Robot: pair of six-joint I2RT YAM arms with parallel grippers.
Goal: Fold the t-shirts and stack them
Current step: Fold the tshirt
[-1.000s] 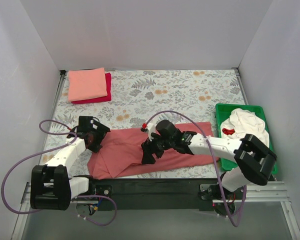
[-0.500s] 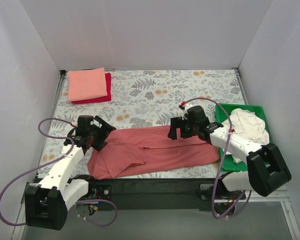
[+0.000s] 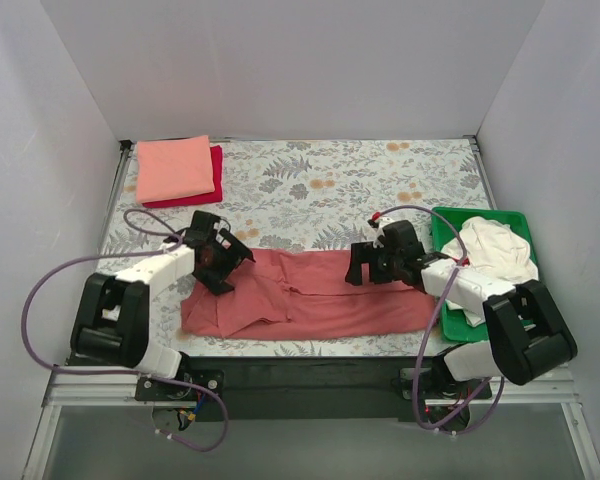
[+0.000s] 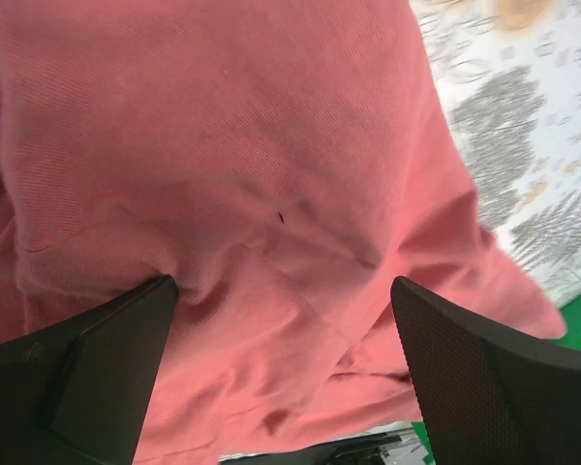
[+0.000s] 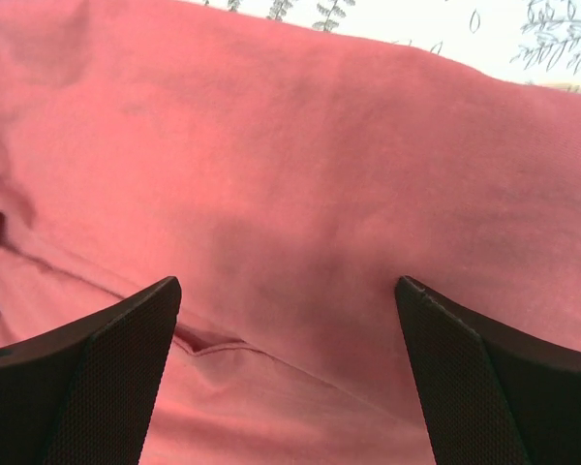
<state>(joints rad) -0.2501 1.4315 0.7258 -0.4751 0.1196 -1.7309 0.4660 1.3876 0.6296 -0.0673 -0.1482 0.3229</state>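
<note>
The dusty brick-red t-shirt (image 3: 320, 300) lies folded into a long band across the near table. My left gripper (image 3: 220, 272) is open over its left end; the cloth (image 4: 252, 194) fills the left wrist view between the spread fingers (image 4: 484, 378). My right gripper (image 3: 358, 268) is open over the shirt's upper right part; the cloth (image 5: 300, 174) shows between its fingers (image 5: 87, 368). A folded salmon-pink shirt (image 3: 174, 167) lies on a folded crimson one (image 3: 216, 185) at the far left. The cream-white shirt (image 3: 495, 250) is bunched in the tray.
The green plastic tray (image 3: 450, 220) stands at the right edge of the floral table cover (image 3: 330, 190). White walls close in the left, back and right sides. A purple cable loops from each arm.
My left gripper moved right onto the shirt's left end. My right gripper swung from the shirt's middle to its upper right. The shirt now lies straighter and flatter.
</note>
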